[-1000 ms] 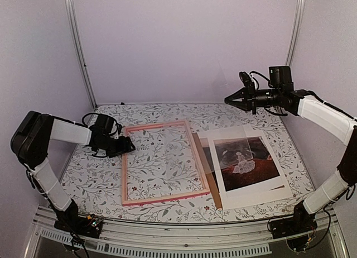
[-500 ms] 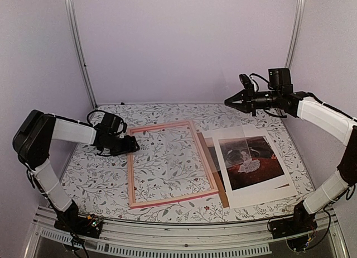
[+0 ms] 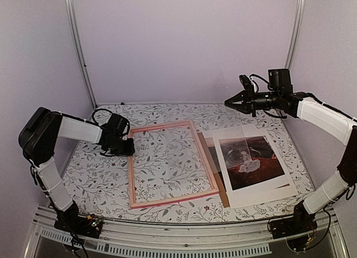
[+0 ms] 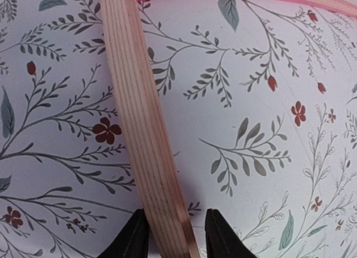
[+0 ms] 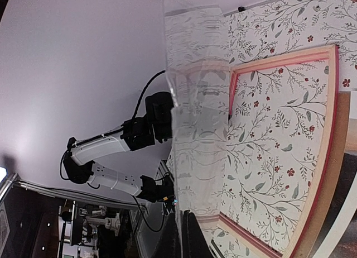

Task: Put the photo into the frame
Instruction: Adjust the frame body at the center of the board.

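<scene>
The pink frame (image 3: 130, 174) lies flat in the middle of the table with the floral cloth showing through it. My left gripper (image 3: 127, 148) is low at its upper left rail. In the left wrist view the wooden rail of the frame (image 4: 139, 113) runs between the black fingers of my left gripper (image 4: 175, 218), open, with a thin gap at the right finger. The photo (image 3: 251, 160), dark reddish with a pale figure, lies to the right of the frame. My right gripper (image 3: 227, 100) hangs high above the table's back, shut on a clear sheet (image 5: 198, 129).
A white mat with a window lies on the photo, and a brown backing board (image 3: 220, 186) sticks out between it and the frame. Lilac walls and metal posts close in the table. The frame's rail (image 5: 328, 141) shows in the right wrist view behind the sheet.
The frame slid right and turned slightly, with my left gripper following its left rail. The left jaws have narrowed round the rail. The right arm stays put.
</scene>
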{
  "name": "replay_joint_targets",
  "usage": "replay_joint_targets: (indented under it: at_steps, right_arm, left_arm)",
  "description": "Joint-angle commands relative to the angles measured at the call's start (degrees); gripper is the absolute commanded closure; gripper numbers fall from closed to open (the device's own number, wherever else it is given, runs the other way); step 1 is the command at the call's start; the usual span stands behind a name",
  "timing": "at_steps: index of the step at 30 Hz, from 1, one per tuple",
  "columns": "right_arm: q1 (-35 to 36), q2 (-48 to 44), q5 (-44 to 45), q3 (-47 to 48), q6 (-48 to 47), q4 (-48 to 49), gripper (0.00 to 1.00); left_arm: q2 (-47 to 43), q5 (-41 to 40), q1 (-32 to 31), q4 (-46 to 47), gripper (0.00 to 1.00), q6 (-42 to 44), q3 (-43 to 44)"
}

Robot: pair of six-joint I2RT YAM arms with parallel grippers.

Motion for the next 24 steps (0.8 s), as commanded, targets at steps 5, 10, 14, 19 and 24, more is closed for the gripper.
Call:
replay_joint_targets:
  at_steps: [5, 10, 14, 19, 24]
  right_arm:
    - [-1.8, -1.2, -0.3, -0.9, -0.8, 1.8, 1.00]
    - [-2.1, -1.3, -0.1, -1.3, -1.2, 1.8, 1.00]
    - [-2.3, -1.4, 0.2, -1.4, -1.5, 1.4, 1.00]
    - [-2.3, -1.0, 0.5, -2.1, -1.6, 1.4, 1.00]
    - [-2.0, -0.8, 1.0, -4.0, -0.3, 3.5, 1.00]
  left_arm:
    - [0.7, -4.0, -3.8, -4.6, 0.74, 4.1, 0.2]
    - [1.4, -4.4, -4.4, -4.9, 0.77, 6.3, 1.0]
    - [1.9, -4.3, -4.4, -5.4, 0.79, 8.6, 2.4]
    - [3.2, -2.1, -4.7, -5.7, 0.78, 9.4, 4.9]
    - [3.9, 0.2, -5.1, -5.1, 0.71, 8.3, 6.9]
